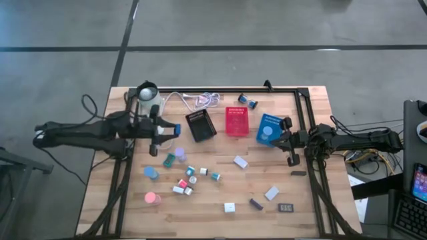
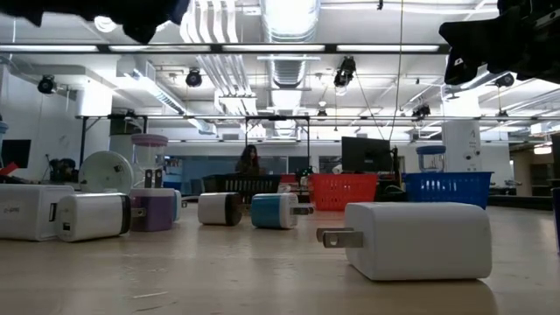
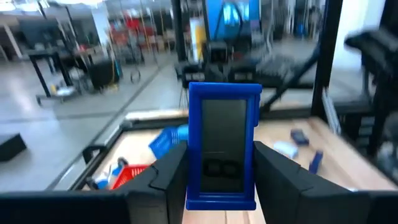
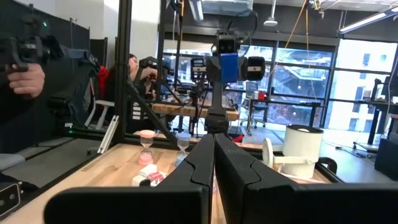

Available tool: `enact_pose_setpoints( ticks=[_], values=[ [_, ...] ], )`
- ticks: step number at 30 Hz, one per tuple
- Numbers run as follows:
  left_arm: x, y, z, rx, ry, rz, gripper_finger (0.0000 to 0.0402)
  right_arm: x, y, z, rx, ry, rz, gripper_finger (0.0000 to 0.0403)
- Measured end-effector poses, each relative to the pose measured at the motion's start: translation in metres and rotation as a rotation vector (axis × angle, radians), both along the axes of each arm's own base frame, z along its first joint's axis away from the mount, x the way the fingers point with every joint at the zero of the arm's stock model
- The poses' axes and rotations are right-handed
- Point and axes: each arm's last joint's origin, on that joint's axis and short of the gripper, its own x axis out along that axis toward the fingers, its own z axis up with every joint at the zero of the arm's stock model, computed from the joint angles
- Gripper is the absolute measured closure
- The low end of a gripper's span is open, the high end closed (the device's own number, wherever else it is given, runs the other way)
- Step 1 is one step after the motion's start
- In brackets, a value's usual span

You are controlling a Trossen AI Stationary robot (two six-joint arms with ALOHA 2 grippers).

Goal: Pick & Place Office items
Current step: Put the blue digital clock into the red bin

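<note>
Left fingers (image 3: 219, 171) pinching blue-framed dark rectangle (image 3: 222, 146), right fingers (image 4: 214, 163) pressed together.

Materials and finishes. The tabletop (image 1: 220, 200) is made of pale wood planks with visible grain and a smooth, faintly sheened surface, framed by matt black metal rails (image 1: 301, 120). Held between the matt black plastic fingers (image 3: 163, 177) of the left tool (image 3: 221, 186) is a blue item (image 3: 222, 146) with a glossy plastic frame and a dark, smooth face. The right tool (image 4: 213, 177) is finished in the same matt black plastic. Ahead of the left tool, the black tray (image 1: 201, 125), red tray (image 1: 236, 121) and blue tray (image 1: 269, 128) are seen as perforated mesh. The white block (image 2: 418, 240) is moulded in smooth, satin plastic with bright metal prongs.
</note>
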Motion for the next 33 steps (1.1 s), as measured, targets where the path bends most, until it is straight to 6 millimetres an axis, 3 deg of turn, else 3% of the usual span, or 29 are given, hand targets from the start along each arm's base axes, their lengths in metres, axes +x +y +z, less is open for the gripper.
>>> enact_pose_setpoints(
  ticks=[9,13,33],
  values=[
    [-0.016,0.000,-0.052,-0.010,-0.156,0.022,0.0251,0.000,0.000,0.000,0.003,0.001,0.001,0.0394],
    [-0.020,0.001,-0.065,0.001,-0.174,0.035,0.0251,0.000,0.000,0.000,0.003,0.001,0.001,0.0394],
    [-0.023,0.001,-0.084,-0.052,-0.139,0.038,0.0251,0.000,0.000,0.000,0.003,0.003,0.001,0.0394]
  ],
)
